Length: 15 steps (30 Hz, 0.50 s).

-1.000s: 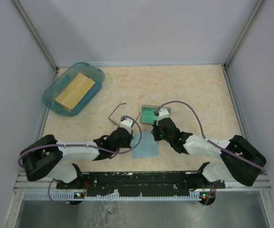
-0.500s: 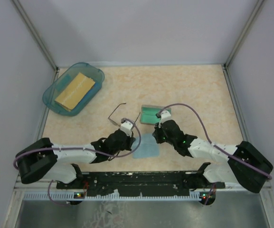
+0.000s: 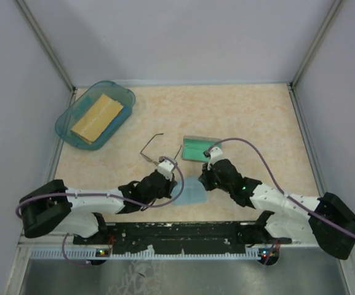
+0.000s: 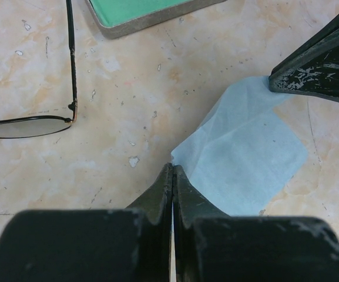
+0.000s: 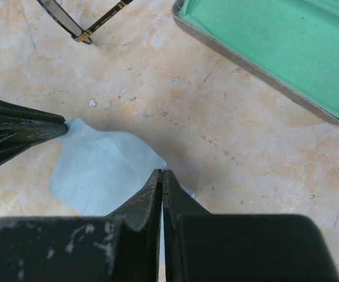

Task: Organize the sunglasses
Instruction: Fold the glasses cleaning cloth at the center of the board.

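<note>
The soft blue cloth is being folded over, left pincer and right pincer closed, seemingly pinching its opposite corners.

The desk is peach-beige, marbled with pale blotches and dark specks, and on it lie a light blue cloth and a grey case lined in green. The sunglasses have a thin dark frame, a gold hinge and grey-tinted lenses. The tub is see-through teal around a tan block, and the left end effector and right end effector are black with pale scuffs.
</note>
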{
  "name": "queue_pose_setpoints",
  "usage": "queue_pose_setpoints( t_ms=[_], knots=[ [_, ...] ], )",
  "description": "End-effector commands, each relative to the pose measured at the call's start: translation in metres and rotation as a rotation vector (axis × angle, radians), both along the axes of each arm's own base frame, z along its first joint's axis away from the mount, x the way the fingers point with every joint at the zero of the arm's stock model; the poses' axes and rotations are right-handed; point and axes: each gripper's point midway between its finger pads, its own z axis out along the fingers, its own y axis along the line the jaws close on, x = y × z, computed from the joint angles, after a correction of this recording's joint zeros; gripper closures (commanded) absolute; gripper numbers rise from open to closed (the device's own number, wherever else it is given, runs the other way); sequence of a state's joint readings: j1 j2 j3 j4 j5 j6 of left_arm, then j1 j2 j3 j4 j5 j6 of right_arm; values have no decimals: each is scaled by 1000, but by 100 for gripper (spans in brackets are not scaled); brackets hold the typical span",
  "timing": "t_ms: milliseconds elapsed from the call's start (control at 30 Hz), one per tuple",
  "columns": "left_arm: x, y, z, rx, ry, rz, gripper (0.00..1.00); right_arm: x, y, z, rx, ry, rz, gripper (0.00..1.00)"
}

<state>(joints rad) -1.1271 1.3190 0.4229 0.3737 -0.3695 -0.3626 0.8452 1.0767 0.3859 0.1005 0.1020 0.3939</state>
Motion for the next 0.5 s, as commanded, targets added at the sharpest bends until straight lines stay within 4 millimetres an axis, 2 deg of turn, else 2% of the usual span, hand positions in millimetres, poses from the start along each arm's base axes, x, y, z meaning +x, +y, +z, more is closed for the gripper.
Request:
queue_pose_setpoints(
  t_ms=[0,267,467],
  knots=[
    [-3,4,2,3,-8,15,100,-8,4,5,20,-1,22,100],
    [-8,13,8,-5,-21,16,100,-14,1,0,13,8,21,100],
    [-13,9,5,-8,-12,-6,100,-16,-1,-1,8,11,23,100]
  ],
)
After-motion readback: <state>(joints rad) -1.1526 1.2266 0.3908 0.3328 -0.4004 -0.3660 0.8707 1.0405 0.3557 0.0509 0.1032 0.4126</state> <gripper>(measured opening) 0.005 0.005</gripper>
